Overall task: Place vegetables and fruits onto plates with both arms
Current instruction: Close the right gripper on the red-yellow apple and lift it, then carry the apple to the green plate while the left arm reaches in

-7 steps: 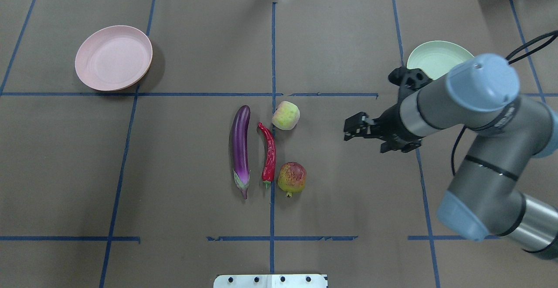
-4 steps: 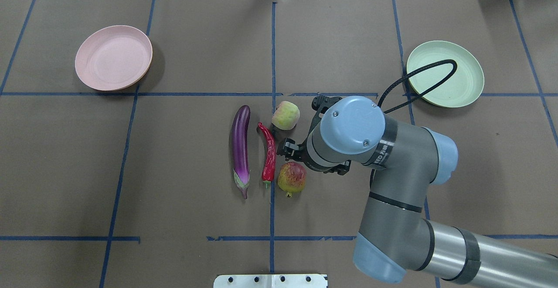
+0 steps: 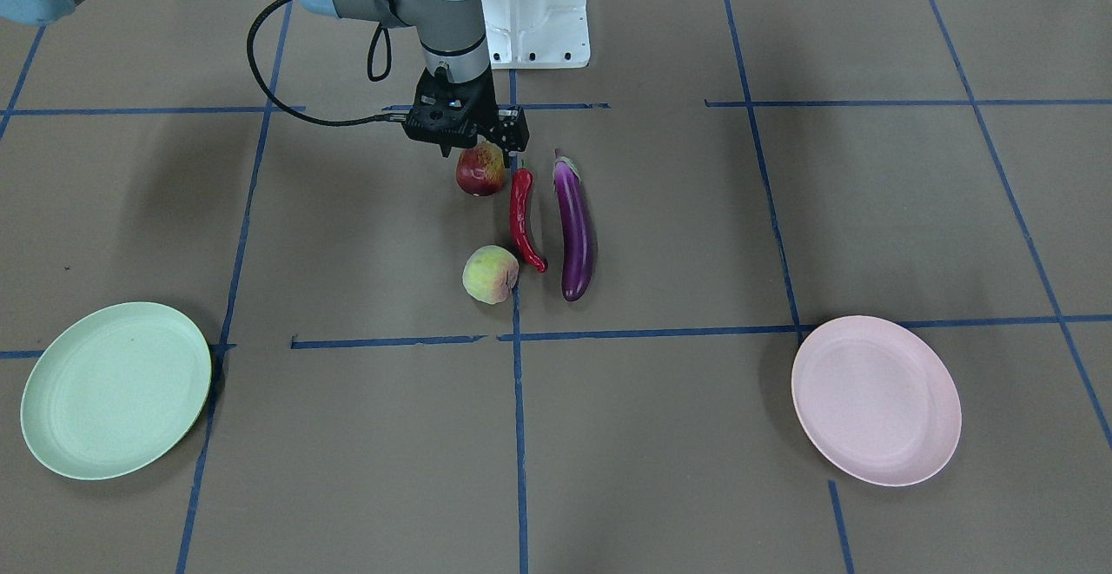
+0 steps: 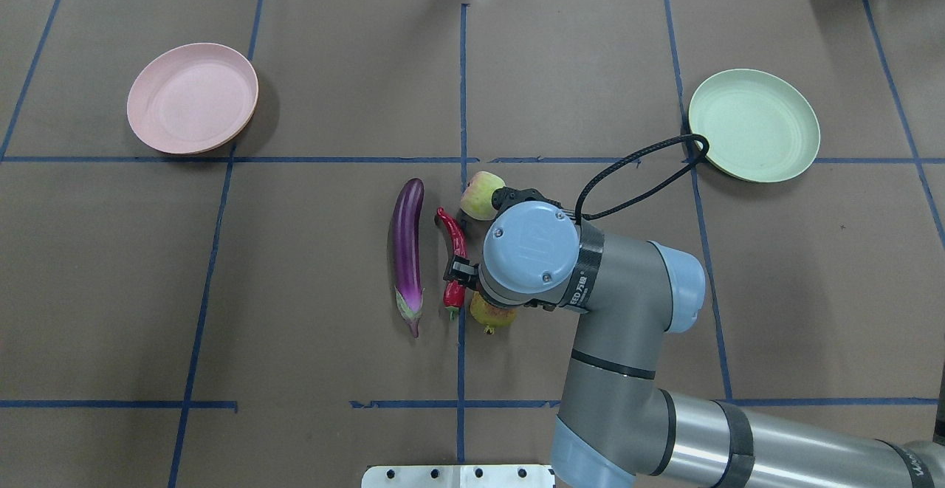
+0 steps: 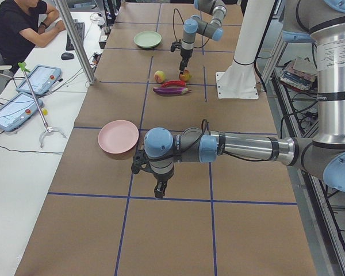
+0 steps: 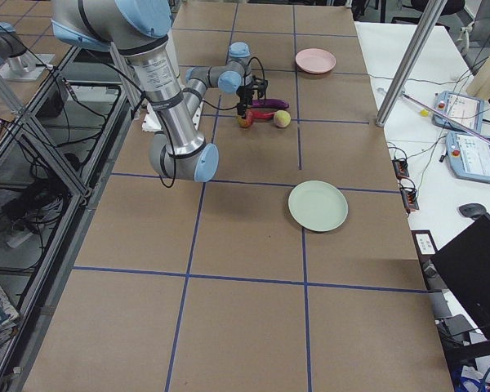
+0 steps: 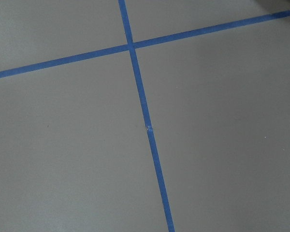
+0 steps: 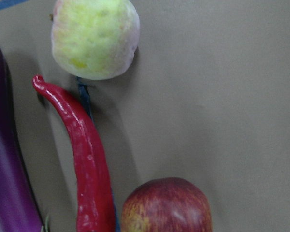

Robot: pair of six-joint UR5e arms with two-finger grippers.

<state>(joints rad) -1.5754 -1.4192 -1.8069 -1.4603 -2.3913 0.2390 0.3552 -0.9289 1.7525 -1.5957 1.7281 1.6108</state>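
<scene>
The purple eggplant point(image 4: 407, 252), red chili point(image 4: 456, 241), peach point(image 4: 478, 193) and pomegranate point(image 4: 491, 314) lie together at mid-table. My right gripper point(image 3: 478, 147) hangs just above the pomegranate point(image 3: 480, 170), jaws open and empty; its wrist hides it in the overhead view. The right wrist view shows the pomegranate point(image 8: 166, 205) under it, the chili point(image 8: 87, 159), the peach point(image 8: 94, 38) and the eggplant point(image 8: 5, 159). The pink plate point(image 4: 192, 98) and the green plate point(image 4: 753, 125) are empty. My left gripper point(image 5: 159, 192) hangs low over bare table near the pink plate; its jaws are open.
The white base block point(image 3: 534, 9) stands just behind the produce. The right arm's black cable point(image 4: 642, 170) loops toward the green plate. Blue tape lines point(image 7: 145, 121) cross the brown table cover. An operator point(image 5: 23, 26) sits at the side desk.
The right arm swung left from beside the green plate to over the pomegranate, and the plate now shows whole. The produce and plates have not moved.
</scene>
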